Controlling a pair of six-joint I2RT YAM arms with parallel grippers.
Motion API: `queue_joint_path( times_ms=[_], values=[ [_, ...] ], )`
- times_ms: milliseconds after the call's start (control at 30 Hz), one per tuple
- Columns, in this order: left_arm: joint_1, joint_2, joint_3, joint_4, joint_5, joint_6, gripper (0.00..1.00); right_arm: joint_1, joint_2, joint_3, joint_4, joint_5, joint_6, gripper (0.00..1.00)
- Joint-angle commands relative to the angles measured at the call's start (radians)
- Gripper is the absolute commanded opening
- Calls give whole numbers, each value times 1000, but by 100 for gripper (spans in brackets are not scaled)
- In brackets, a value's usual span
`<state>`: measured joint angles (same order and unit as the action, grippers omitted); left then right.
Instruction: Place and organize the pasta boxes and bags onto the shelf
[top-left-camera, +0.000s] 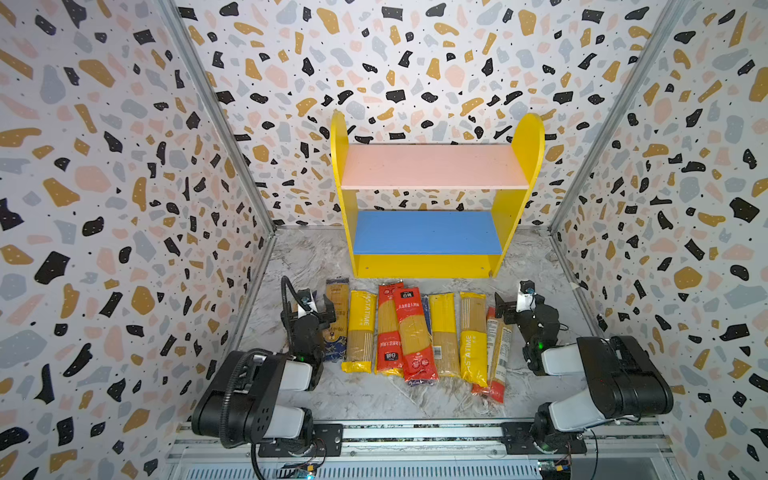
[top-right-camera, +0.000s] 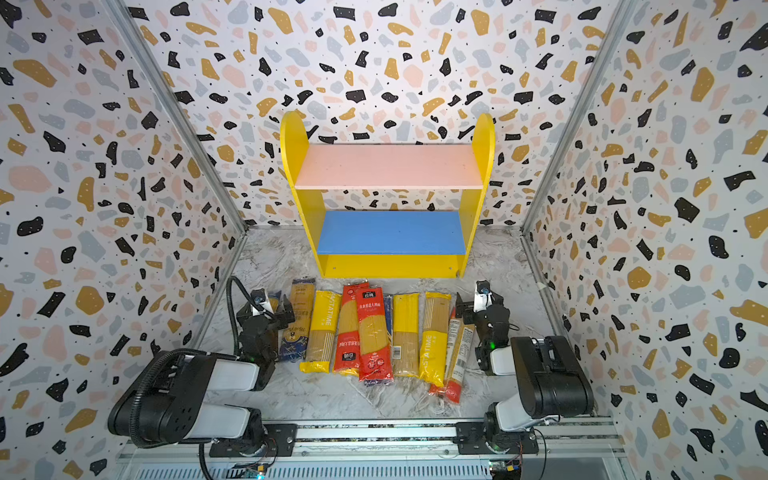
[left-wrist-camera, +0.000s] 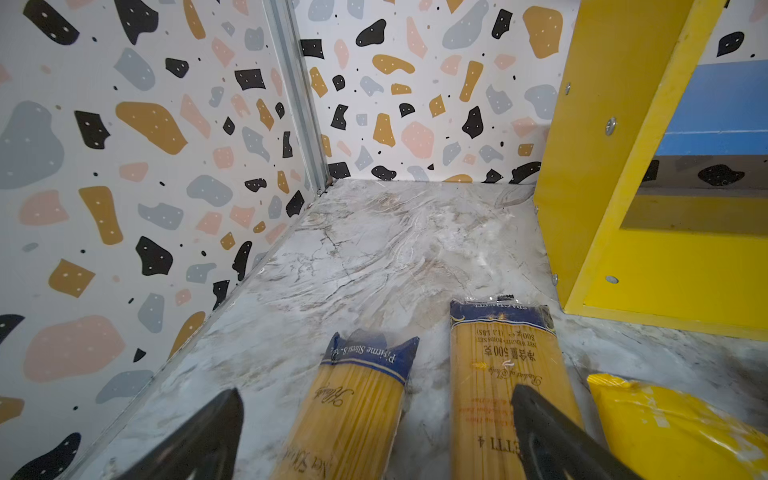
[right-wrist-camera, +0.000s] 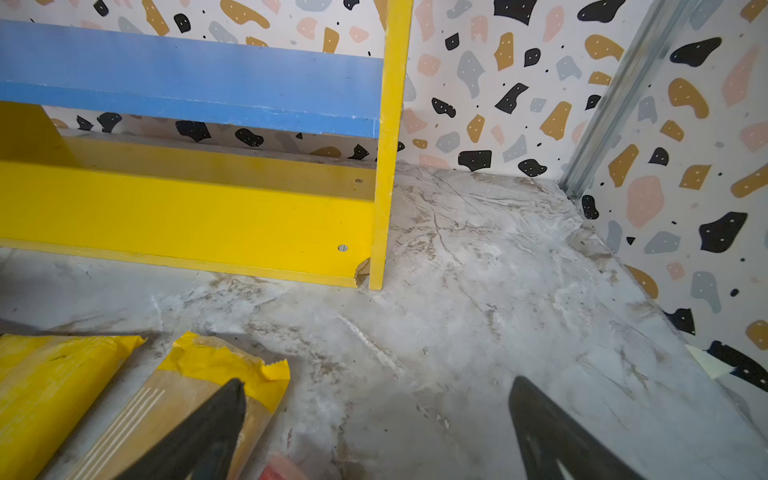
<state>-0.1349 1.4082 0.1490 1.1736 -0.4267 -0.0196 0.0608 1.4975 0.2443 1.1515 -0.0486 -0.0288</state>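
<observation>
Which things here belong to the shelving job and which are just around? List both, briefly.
Job: shelf, its pink upper board and blue lower board both bare; spaghetti packets in a row before it.
Just around: marble tabletop; patterned walls; metal rail along the front.

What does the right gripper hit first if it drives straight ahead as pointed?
Probably bare marble tabletop, just beside the shelf's right side panel. The right gripper is open with nothing between its jaws; a yellow-ended packet lies off to one side. Depth is unclear; the panel could come first.
</observation>
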Motion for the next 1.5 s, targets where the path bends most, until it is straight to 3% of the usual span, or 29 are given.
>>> queue_joint_path(
  times_ms=[0,1200,1267,1333,1467],
  values=[
    [4,-14,9,37,1,-8,100,5,-22,7,7,2,-10,99],
    [14,-14,14,30,20,-10,100,-28,-24,7,10,-40,9,99],
    [14,-16,14,29,26,-7,99,-29,-46,44,-67,33,40,99],
    [12,-31,28,-2,39,-1,98,-30,-88,136,-277,90,73,100],
    [12,-110,130,-225,-24,-28,93,2,-154,200,-452,173,163,100]
  ],
)
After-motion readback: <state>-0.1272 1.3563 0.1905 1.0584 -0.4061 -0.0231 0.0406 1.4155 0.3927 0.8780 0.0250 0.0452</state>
